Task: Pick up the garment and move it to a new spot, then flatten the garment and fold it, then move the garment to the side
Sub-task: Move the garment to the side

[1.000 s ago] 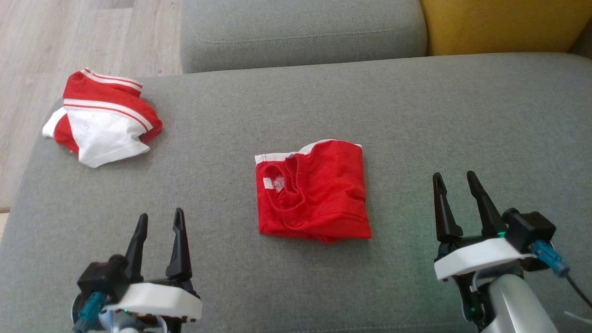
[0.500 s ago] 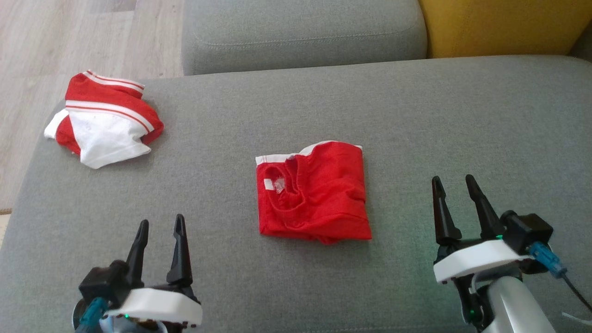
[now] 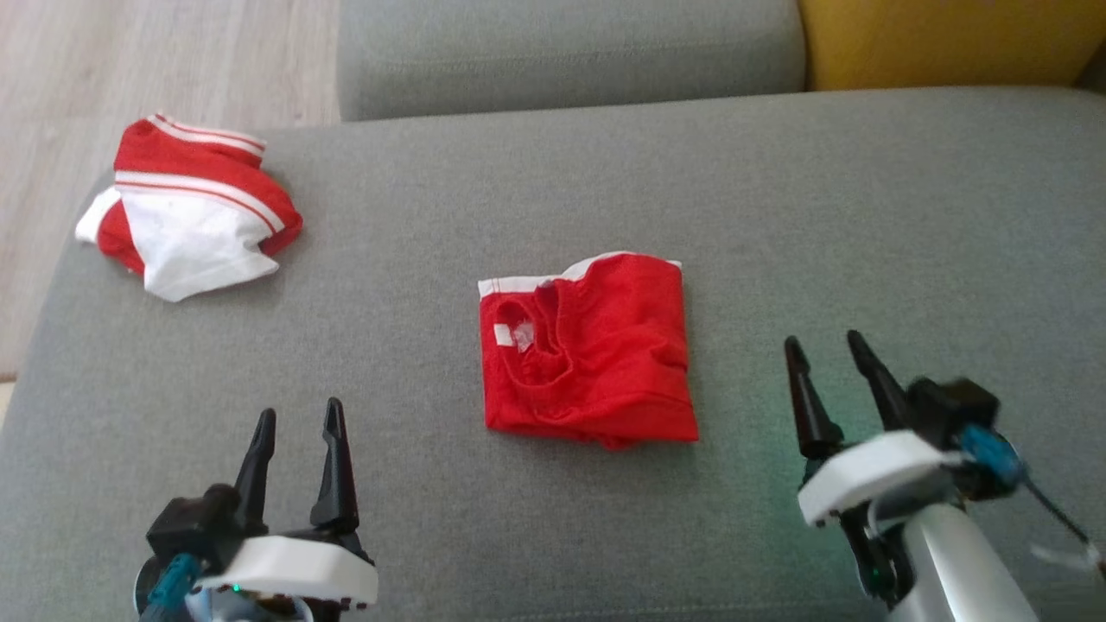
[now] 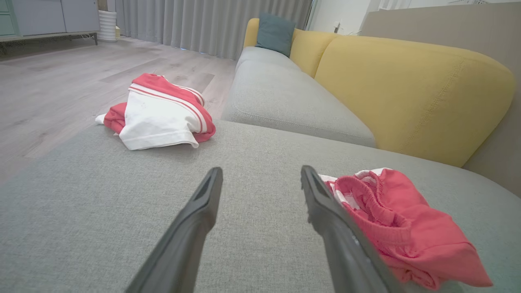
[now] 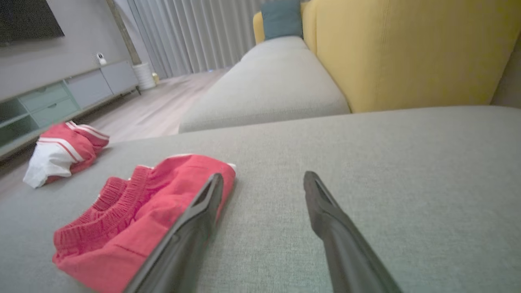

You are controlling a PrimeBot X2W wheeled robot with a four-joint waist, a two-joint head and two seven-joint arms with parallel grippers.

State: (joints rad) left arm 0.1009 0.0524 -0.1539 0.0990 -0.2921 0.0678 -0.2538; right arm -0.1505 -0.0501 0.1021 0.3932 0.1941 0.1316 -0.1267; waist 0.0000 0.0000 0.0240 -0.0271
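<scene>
Gaping empty: left end effector [image 3: 300, 408], right end effector [image 3: 822, 338] (blurred) | red garment [image 3: 596, 363] folded between

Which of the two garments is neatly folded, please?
The plain red garment in the centre; the red-and-white garment, far left, lies crumpled.

A grey sofa seat [image 3: 864, 216] runs along a yellow backrest [image 4: 407, 89], a teal cushion [image 4: 276, 32] sits at the sofa's far end, and beyond lie pale wooden floor [image 4: 61, 81], grey curtains [image 4: 203, 20] and a low cabinet [image 5: 61, 97].
</scene>
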